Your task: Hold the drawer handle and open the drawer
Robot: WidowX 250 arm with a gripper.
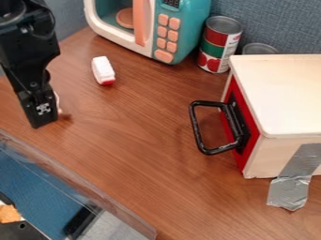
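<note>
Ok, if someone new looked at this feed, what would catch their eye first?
Probably the red drawer front at right, with its chunky black handle sticking out toward the middle of the counter. Next, the teal toy microwave with peach buttons at the top, then the black gripper over at the left, well apart from the handle.

On the brown wood-grain table (pixel 125 140) is the pale wooden box with red drawer front (pixel 282 93), its black bar handle (pixel 195 124) on the left. Left of the box lies a small white-and-red block (pixel 102 69); behind it, a silvery round can (pixel 259 48); behind-left, a red-and-green cylindrical can (pixel 219 44), then a teal-and-white boxy toy microwave (pixel 191 28); before-left, a clear-walled plastic bin (pixel 75 182).
</note>
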